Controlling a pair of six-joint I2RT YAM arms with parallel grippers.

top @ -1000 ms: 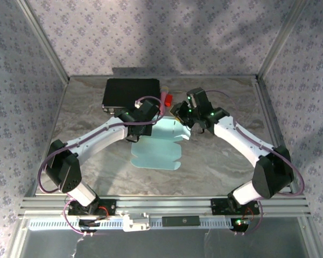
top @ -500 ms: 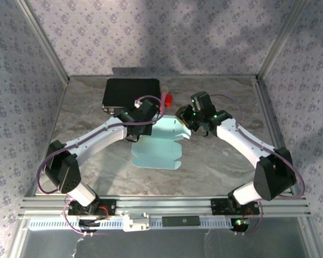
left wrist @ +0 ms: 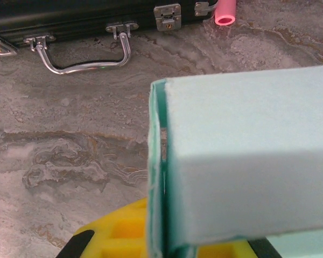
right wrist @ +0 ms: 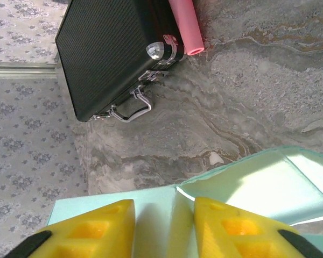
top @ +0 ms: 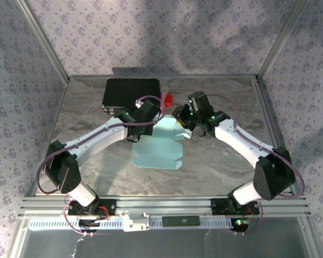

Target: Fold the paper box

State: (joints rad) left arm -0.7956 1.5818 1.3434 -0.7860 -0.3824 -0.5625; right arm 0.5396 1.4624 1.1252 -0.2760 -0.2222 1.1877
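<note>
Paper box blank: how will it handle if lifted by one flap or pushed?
Probably floppy: the paper box is thin card with a sliver-thin edge. Likely light, so a push may slide it across the smooth table. Creases seem to hold shape: one panel stands folded up in the left wrist view.

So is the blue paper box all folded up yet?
Only partly: the paper box is held up off the table by the left gripper, and one panel is bent up.
</note>
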